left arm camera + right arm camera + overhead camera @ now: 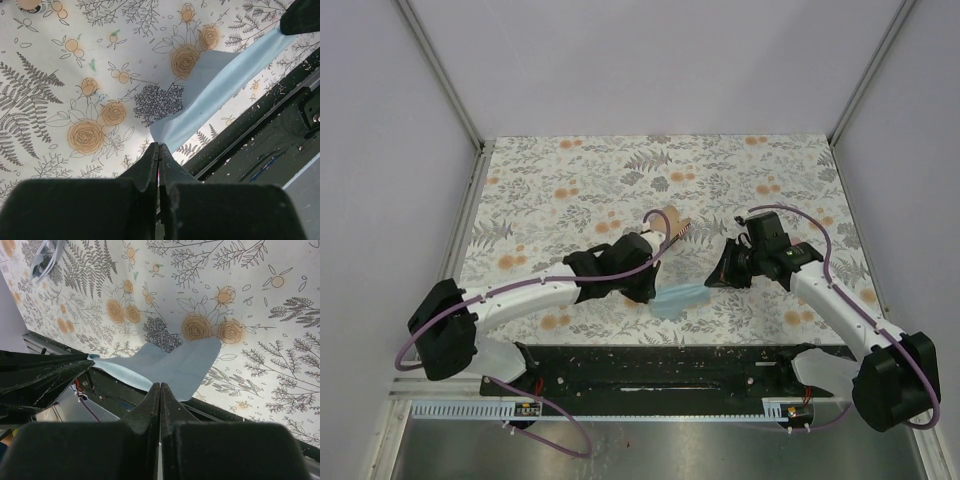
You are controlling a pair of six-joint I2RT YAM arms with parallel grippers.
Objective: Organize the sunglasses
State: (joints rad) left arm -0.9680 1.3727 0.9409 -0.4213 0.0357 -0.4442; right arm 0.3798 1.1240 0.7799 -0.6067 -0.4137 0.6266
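Table cover [570, 180] is off-white with grey fern sprigs and orange roses all over. Lower centre of the top view there's a plain pale blue cloth [678, 298]. Left gripper [158, 146] and right gripper [160, 386] are both black, arms [520, 295] white, cables [399, 352] purple. Peach-tan thing mid-frame up top; sunglasses: silvery pale pair [45, 257] upper left of the right wrist view

From my station I count two arms, the left arm [520, 293] and the right arm [835, 300], and two grippers, the left gripper [158, 146] and the right gripper [160, 385]. There is one pale blue cloth [678, 298], one floral table cover [570, 180] and one pale-framed pair of sunglasses [44, 260]. I cannot tell whether the peach-coloured thing [665, 220] is one item or several.
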